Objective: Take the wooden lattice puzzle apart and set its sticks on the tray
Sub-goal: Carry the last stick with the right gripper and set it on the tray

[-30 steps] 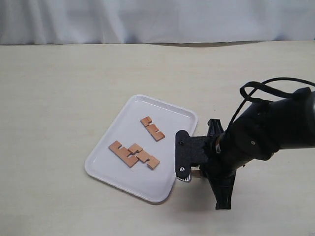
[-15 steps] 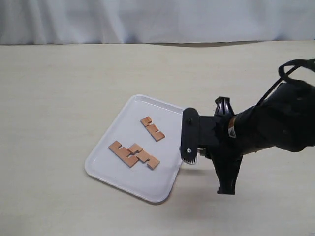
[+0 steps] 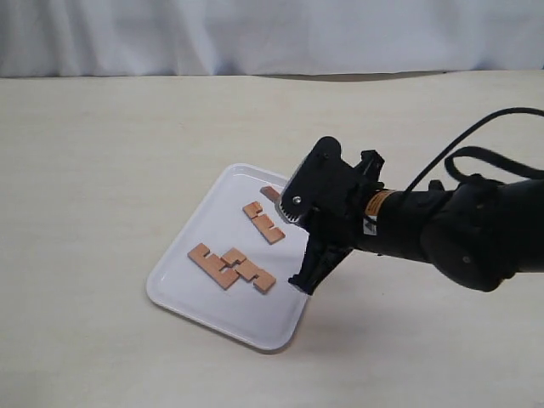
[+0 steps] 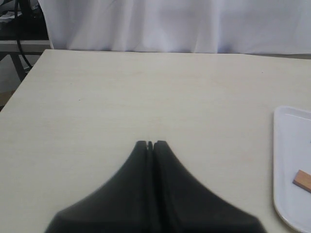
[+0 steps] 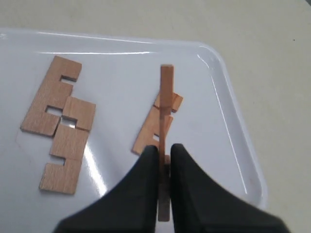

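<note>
The white tray (image 3: 204,289) lies mid-table, with three reddish-brown notched sticks flat on it: one (image 3: 263,222) near its far side, two (image 3: 231,268) touching near the front. My right gripper (image 5: 164,148) hangs above the tray's right part, shut on a fourth stick (image 5: 165,102) held edge-on; that stick's end (image 3: 272,194) pokes out beyond the fingers. The flat sticks also appear below it (image 5: 60,121). My left gripper (image 4: 150,143) is shut with nothing in it, over bare table, with the tray's rim (image 4: 278,160) off to one side. No assembled lattice shows.
A white curtain (image 3: 272,34) hangs behind the beige table (image 3: 102,153). The right arm's black cable (image 3: 476,157) loops above the table on the right. A table edge and dark frame (image 4: 19,63) appear beside the left gripper.
My right gripper has swung from beside the tray's right rim up and leftward over the tray, carrying the stick with it. The three sticks on the tray have not moved.
</note>
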You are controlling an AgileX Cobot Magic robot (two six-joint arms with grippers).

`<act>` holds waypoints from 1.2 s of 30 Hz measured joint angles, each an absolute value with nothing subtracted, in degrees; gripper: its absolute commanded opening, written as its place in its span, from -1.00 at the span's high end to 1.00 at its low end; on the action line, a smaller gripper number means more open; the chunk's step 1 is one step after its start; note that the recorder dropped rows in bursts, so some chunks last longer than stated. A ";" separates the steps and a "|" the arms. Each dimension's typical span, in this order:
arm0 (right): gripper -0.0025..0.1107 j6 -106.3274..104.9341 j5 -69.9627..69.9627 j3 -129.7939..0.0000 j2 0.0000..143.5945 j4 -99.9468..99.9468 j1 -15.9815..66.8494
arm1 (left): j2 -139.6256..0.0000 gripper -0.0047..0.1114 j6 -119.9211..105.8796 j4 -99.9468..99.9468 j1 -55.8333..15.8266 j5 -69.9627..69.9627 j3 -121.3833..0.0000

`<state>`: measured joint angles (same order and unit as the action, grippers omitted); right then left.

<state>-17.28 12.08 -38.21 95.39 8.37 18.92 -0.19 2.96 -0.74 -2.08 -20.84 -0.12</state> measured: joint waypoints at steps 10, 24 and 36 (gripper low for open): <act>0.11 -14.95 19.62 -38.21 105.09 8.37 18.92 | -0.19 0.92 2.96 -0.74 -2.08 -20.84 -0.12; -0.17 -12.78 14.81 -38.21 93.21 8.37 18.92 | -0.19 0.92 2.96 -0.74 -2.08 -20.84 -0.12; 0.88 -4.84 -5.27 -40.51 89.21 8.00 18.92 | -0.19 0.92 2.96 -0.74 -2.08 -20.84 -0.12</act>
